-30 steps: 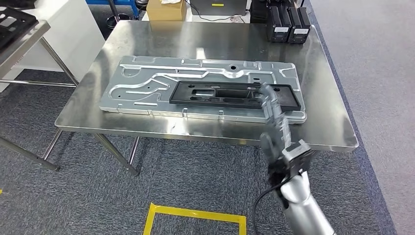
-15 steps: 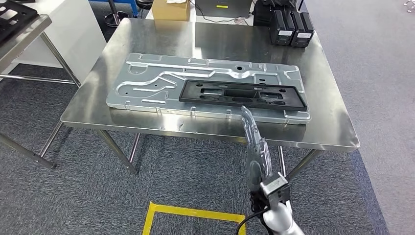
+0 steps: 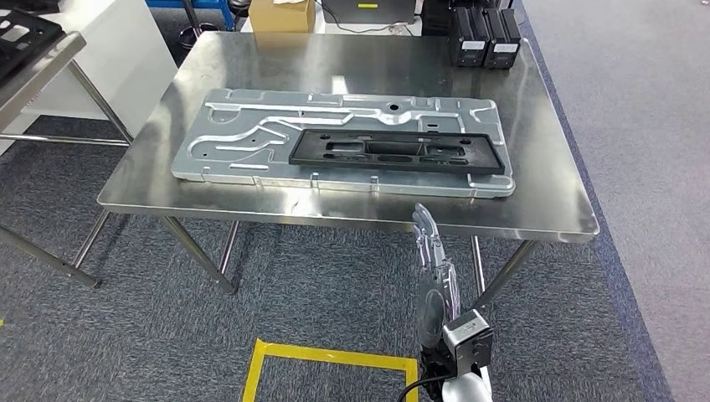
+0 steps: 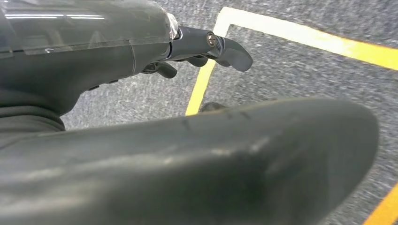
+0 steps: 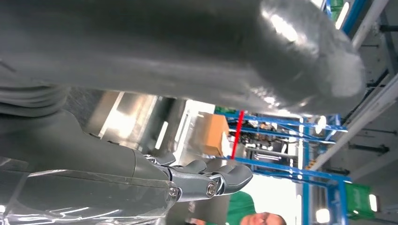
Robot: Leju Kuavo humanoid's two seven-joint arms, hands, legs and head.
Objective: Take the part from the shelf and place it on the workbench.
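Already the black part point(image 3: 398, 152) lies on the metal plate point(image 3: 251, 134) on the workbench point(image 3: 553, 219), long axis left-right. Your right hand point(image 3: 434, 260), fingers straight and apart, holding nothing, hangs near of it, below the table's near edge.

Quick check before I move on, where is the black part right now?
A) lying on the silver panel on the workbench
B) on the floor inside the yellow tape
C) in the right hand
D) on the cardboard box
A: the black part lies flat on the silver panel atop the workbench, while the right hand hangs empty below the table edge.
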